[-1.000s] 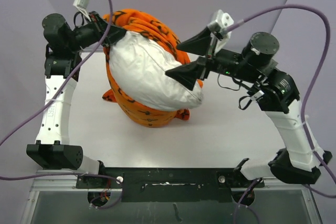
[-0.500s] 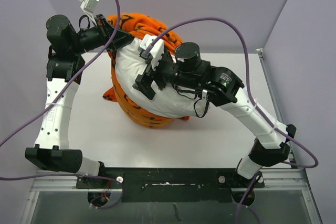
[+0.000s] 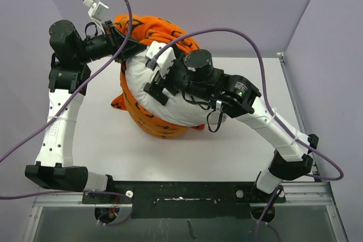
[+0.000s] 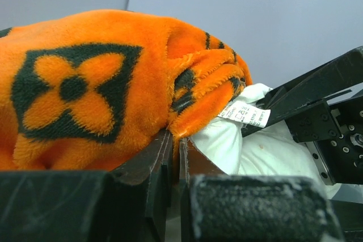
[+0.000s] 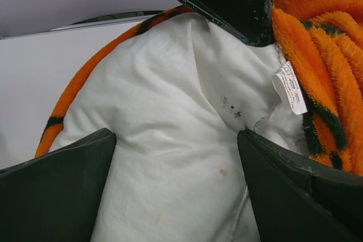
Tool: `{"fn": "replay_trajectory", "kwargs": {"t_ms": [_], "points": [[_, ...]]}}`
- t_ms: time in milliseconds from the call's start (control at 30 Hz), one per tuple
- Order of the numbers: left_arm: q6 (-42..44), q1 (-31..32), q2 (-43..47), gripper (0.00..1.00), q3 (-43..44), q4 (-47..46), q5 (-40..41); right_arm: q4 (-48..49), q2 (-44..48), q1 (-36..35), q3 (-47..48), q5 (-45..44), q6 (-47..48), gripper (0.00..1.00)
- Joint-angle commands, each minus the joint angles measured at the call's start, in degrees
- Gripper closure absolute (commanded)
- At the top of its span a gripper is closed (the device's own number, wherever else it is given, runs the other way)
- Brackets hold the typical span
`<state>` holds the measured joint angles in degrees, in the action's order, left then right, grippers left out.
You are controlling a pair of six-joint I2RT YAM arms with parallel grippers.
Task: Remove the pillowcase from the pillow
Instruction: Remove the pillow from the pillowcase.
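Swung in over the pillow [image 5: 170,157], right gripper [image 5: 174,137] spreads wide, left gripper [image 4: 176,140] pinching the pillowcase [image 4: 85,83] edge

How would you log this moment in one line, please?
left fingers: shut on plush orange patterned pillowcase | right fingers: open over plump white pillow | pillowcase: partly off

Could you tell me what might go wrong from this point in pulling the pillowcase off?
1. The left gripper pinches only a thin fold at the pillowcase rim; the plush could slip free under a pull.
2. The right gripper, jaws open over the pillow, sits very close to the left one, so the arms might collide.
3. With the pillow not gripped, a pull could drag the whole bundle.
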<state>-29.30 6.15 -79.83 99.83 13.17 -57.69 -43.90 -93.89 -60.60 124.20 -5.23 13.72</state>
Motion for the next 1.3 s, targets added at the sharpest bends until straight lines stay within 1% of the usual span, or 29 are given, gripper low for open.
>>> {"fn": "replay_trajectory", "kwargs": {"t_ms": [0,67,100,133,167,200,233,267,300,367,433,533,567,600,700,800,867,1100,1267], "points": [[3.02,0.42,4.27,1.0,0.32,3.58,-4.47,3.74,0.86,1.26,-4.05,-7.97,2.48,0.07],[2.66,0.39,4.26,1.0,0.55,3.44,-4.89,2.28,0.21,1.59,-5.82,-8.01,1.77,0.12],[2.4,0.31,4.13,1.0,0.9,3.4,-5.14,1.88,-0.18,1.66,-7.33,-7.74,1.3,0.17],[2.26,0.35,4.08,1.0,1.3,3.44,-5.46,1.81,-0.32,1.75,-9.09,-7.41,0.68,0.24],[2.34,0.28,4.04,1.0,1.85,3.44,-5.75,1.8,-0.4,1.78,-10.97,-6.62,-0.4,0.37],[2.7,0.08,4.13,1.0,2.31,3.44,-5.98,1.88,-0.54,2.05,-12.8,-5.09,-1.8,0.53],[3.12,-0.27,4.34,1.0,2.72,3.32,-6.19,2.19,-0.65,2.11,-14.77,-3.59,-3.31,0.71],[3.59,-0.65,4.6,1.0,3.22,3.0,-6.58,2.82,-0.64,1.93,-16.83,-2.52,-4.98,0.91],[4.04,-1.37,4.86,1.0,3.59,2.37,-7.2,4.14,-0.26,1.65,-18.96,-0.92,-6.51,1.0],[4.71,-3.31,5.24,1.0,4.61,0.72,-8.35,8.5,1.54,1.27,-24.2,4.42,-10.54,1.0],[4.94,-5.98,5.33,1.0,5.85,-1.26,-8.51,13.14,3.69,0.89,-29.42,7.49,-14.6,1.0],[1.35,-11.01,5.31,1.0,6.34,-9.6,-9.15,16.64,6.51,1.16,-35.94,9.18,-19.17,1.0],[0.9,-12.37,5.49,1.0,6.15,-13.18,-8.7,17.13,7.33,1.31,-38.42,9.64,-20.11,1.0],[2.03,-13.13,6.01,1.0,5.43,-14.8,-7.47,17.61,8.06,1.55,-40.05,10.18,-21.29,1.0],[9.96,-13.54,8.55,1.0,1.77,-17.61,0.69,18.38,10.24,1.62,-43.46,11.65,-23.07,1.0],[13.79,-13.49,9.36,1.0,-0.79,-20.1,5.84,18.33,11.8,1.59,-45.04,11.9,-23.71,1.0],[15.61,-13.4,9.34,1.0,-1.5,-20.25,9.85,18.32,12.94,1.38,-45.94,12.61,-23.65,1.0],[19.88,-13.1,9.37,1.0,-4.78,-27.79,31.88,18.78,17.52,-1.35,-52.29,16.24,-23.39,1.0],[20.47,-12.65,8.59,1.0,-6.11,-32.99,39.94,19.14,22.2,-4.65,-58.07,15.42,-24.06,1.0]]}}
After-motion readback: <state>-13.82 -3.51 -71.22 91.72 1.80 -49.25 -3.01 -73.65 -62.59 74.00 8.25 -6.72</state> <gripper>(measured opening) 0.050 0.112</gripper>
